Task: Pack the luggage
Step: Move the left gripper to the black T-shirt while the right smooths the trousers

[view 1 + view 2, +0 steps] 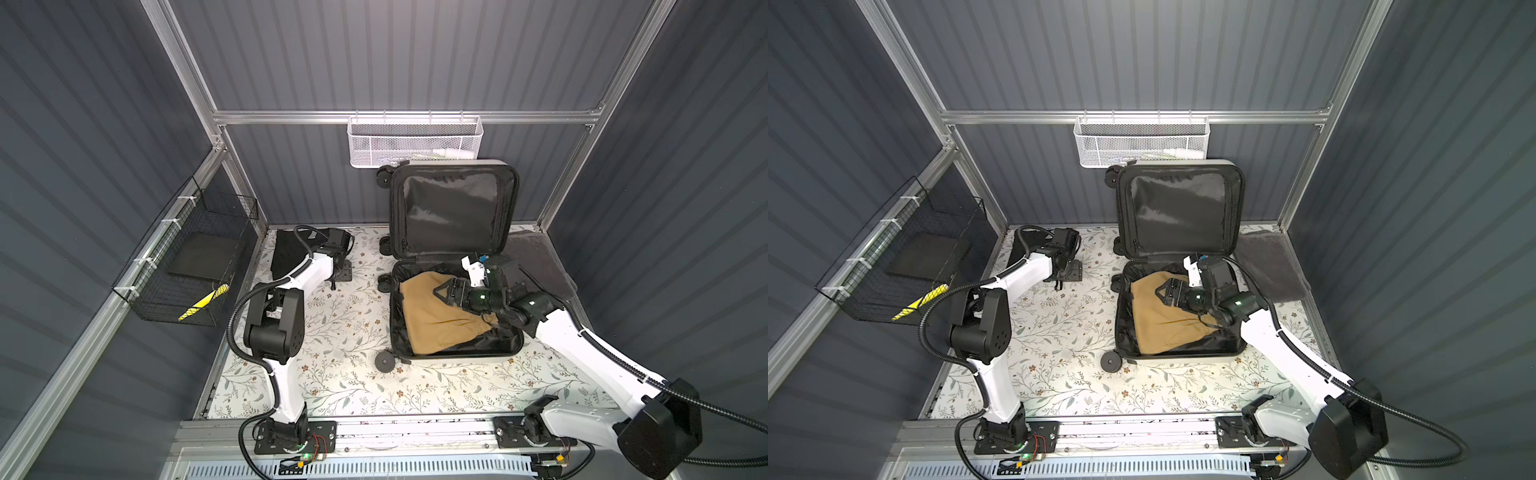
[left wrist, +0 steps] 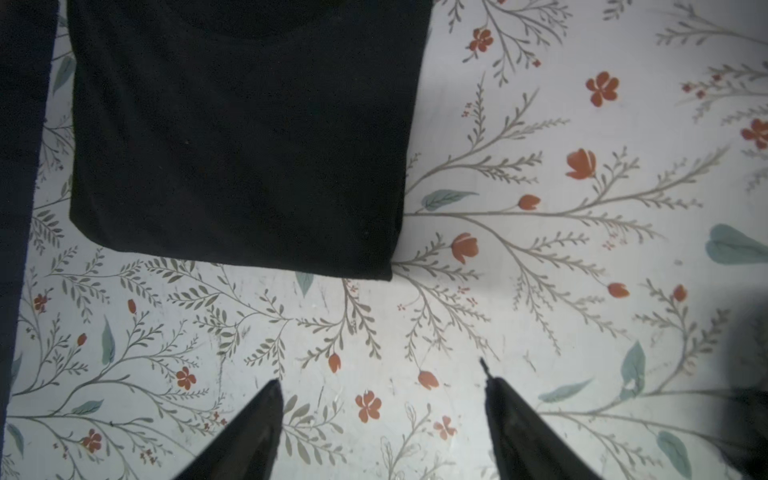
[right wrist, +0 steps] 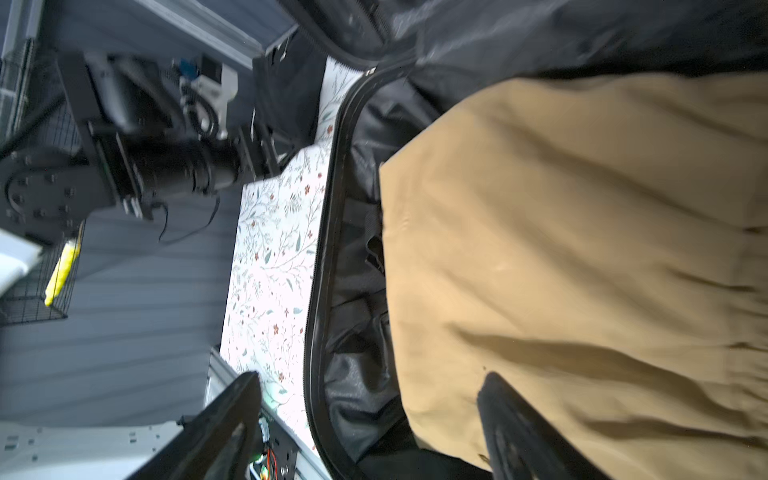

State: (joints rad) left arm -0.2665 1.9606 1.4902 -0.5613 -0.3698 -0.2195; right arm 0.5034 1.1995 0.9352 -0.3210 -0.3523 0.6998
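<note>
Tan garment (image 1: 436, 324) inside luggage (image 1: 457, 358), under open, empty right gripper (image 1: 441, 291). Black garment (image 2: 237, 145) left of luggage; left gripper (image 2: 380, 374) open, short of it. Risk: jaws closing early miss the fabric.

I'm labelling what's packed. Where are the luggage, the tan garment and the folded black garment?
luggage (image 1: 451, 212): in a top view, lining of the raised lid.
tan garment (image 1: 432, 328): in a top view, its middle.
folded black garment (image 2: 237, 145): left wrist view, its middle.

Dark grey ribbed walls (image 1: 395, 54) fill the upper frame, edged by aluminium rails (image 1: 291, 117); a white floral-patterned tabletop (image 1: 345, 332) lies at lower centre, evenly lit.
</note>
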